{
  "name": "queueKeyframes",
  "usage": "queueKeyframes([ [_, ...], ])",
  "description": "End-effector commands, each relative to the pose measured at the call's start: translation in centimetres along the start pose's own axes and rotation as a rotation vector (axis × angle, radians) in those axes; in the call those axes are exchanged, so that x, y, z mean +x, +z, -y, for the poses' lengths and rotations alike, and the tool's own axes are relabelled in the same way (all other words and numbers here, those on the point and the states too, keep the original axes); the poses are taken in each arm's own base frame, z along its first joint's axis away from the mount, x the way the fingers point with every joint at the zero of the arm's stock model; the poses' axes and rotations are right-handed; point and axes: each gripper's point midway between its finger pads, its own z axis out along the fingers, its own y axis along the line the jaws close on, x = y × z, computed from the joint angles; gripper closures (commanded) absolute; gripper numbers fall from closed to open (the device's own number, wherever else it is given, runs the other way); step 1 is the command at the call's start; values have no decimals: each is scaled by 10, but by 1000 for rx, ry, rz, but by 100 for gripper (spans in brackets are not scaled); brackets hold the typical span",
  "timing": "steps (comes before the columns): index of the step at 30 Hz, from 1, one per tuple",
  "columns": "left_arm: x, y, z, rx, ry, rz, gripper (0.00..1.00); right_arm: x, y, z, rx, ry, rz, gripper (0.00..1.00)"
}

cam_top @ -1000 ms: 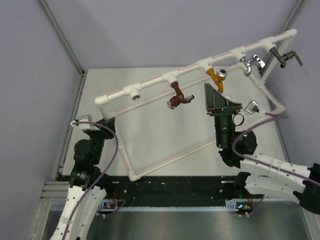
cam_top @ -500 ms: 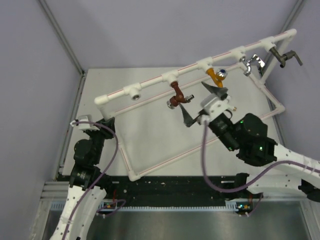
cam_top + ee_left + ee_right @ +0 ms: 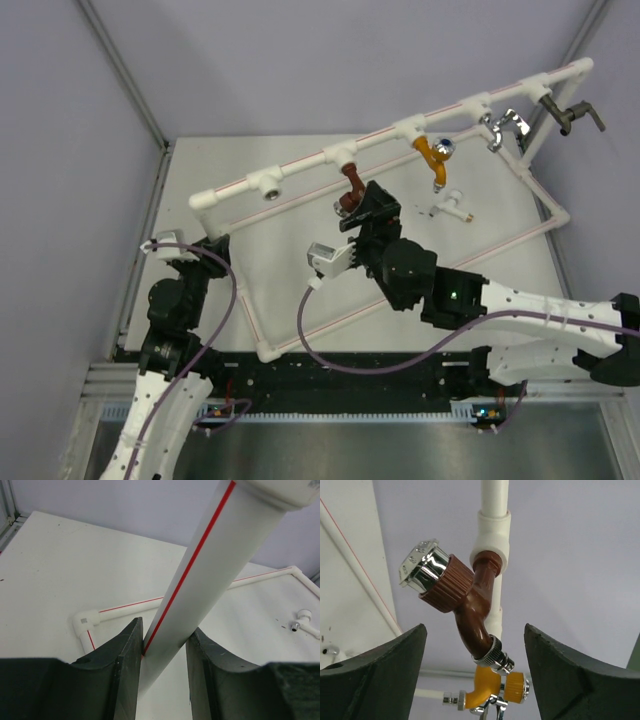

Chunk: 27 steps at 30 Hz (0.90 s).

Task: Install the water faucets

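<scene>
R gripper (image 3: 475, 630) was wide open, fingers (image 3: 380, 672) either side of the brown faucet (image 3: 468, 597). Gap visible both sides, no contact. That faucet sat in a tee socket (image 3: 492, 532) on the top rail of the pipe frame (image 3: 300, 165). Yellow faucet (image 3: 433, 155) was in the next socket along, near the R gripper. Chrome faucet (image 3: 505, 125) and dark faucet (image 3: 570, 115) were further along the rail, toward the back-right corner. End socket (image 3: 268, 185) on the left showed an open mouth.

White faucet (image 3: 452, 206) lay loose on the table (image 3: 300, 250) inside the frame, well apart from both grippers.

L gripper (image 3: 162, 652) was narrow, clamped on a red-striped frame pipe by the left corner; pipe touched both fingers. Frame's right corner sat close to the table's right edge.

Hard to read:
- Top view: R fingertips merged w/ the brown faucet's outline, and L fingers were hidden under their own wrist.
- L wrist view: pipe top was cut off and the white faucet clipped at the right edge.
- R wrist view: yellow faucet was partly hidden behind the brown one.
</scene>
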Motion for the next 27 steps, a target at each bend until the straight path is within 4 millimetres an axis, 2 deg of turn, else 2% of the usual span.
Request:
queueKeyframes([
  [1,5,-1,-1,-27,-98,-28,100,18,11,15,89,-35,-108,29],
  [4,5,-1,-1,-29,-98,-29,100,21,18,16,144,15,-103,57],
  [7,5,-2,-1,-29,-98,-25,100,16,23,18,175,131,-62,78],
  [9,5,-2,-1,-28,-98,-26,100,11,25,21,184,274,-15,91],
  [11,4,-2,-1,-27,-98,-24,100,-2,25,30,186,494,80,100],
  [15,4,-2,-1,-28,-100,-22,100,-21,18,54,162,954,306,100],
  [17,5,-3,-1,-29,-100,-24,100,-23,13,68,185,1102,385,100],
  [18,5,-3,-1,-29,-100,-24,100,-20,10,73,205,1122,395,93],
  [19,5,-3,-1,-29,-100,-24,100,-19,9,74,214,1115,396,78],
  [20,4,-3,-1,-28,-100,-21,100,-17,8,76,221,1113,397,70],
  [23,5,-3,-2,-30,-100,-22,100,-10,1,78,226,1069,389,53],
  [27,5,-2,-1,-28,-100,-22,100,2,-11,78,216,1025,368,35],
])
